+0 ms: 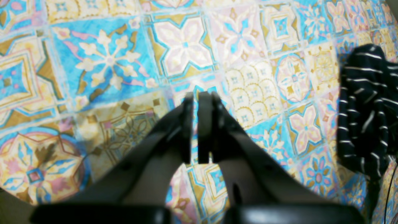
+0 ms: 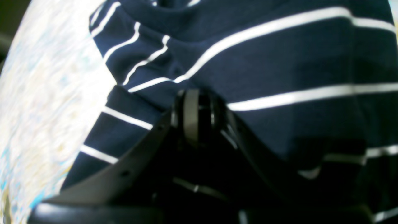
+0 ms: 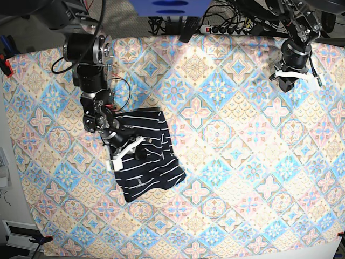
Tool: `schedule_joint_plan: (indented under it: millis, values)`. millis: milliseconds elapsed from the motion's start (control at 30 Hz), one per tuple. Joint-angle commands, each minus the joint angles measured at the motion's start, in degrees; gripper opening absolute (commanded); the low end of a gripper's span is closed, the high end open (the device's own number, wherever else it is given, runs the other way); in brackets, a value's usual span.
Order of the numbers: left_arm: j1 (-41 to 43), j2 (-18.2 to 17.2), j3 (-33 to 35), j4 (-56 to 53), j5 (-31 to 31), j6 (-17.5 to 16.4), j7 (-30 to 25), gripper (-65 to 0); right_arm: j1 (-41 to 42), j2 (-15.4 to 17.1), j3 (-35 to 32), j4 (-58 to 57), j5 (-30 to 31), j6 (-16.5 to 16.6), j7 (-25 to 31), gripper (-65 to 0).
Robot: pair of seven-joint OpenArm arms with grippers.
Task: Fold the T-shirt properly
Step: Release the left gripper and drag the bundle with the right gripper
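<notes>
Right jaws [image 2: 199, 102] pinch T-shirt [image 3: 145, 162]; left jaws [image 1: 196, 102] shut.

The T-shirt [image 1: 367, 109] is cut off by the left wrist view's right edge.

You have even, bright overhead light in the base view, with sharp detail and only short, soft shadows beside the T-shirt [image 3: 145, 156]. Your left wrist view is softer: the left hand [image 1: 196, 127] in the foreground is out of focus, and the patterned cloth [image 1: 124, 62] bends toward the edges. Your right wrist view is the worst: the right hand [image 2: 197, 115] sits dark and blurred, and the cloth at the left is washed out to pale glare.
</notes>
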Motion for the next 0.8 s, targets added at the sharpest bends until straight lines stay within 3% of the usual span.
schedule_joint_plan:
  millis: [0,100,233,367,567,767]
  values:
    - [0.0,-0.4,-0.1,1.0,-0.7,-0.2,-1.2,-63.4,0.6,1.2,0.6,1.4,-1.0,-1.8,-0.5,-59.9]
    - [0.0,-0.4,-0.1,1.0,-0.7,-0.2,-1.2,-63.4,-1.1,1.7,0.5,7.7,-1.0,-1.8,-1.2,-59.9]
    - [-0.1,-0.4,-0.1,1.0,-0.7,-0.2,-1.2,-63.4,-6.6,1.4,0.4,22.1,-1.0,-1.8,-8.1,-59.9]
    - [-0.3,-0.4,-0.1,0.9,-0.6,-0.2,-1.2,-63.4,-11.0,1.4,-4.8,31.5,-1.0,-1.8,-11.1,-59.9]
    - [-1.5,-0.4,0.0,0.8,-0.2,-0.2,-1.1,-63.4,-12.0,0.5,-12.2,29.5,-0.9,-1.8,-11.4,-59.9]
    - [-1.7,-0.4,0.0,0.8,-0.2,-0.2,-1.1,-63.4,-12.0,-1.0,-13.8,23.1,-0.9,-1.8,-11.1,-59.9]
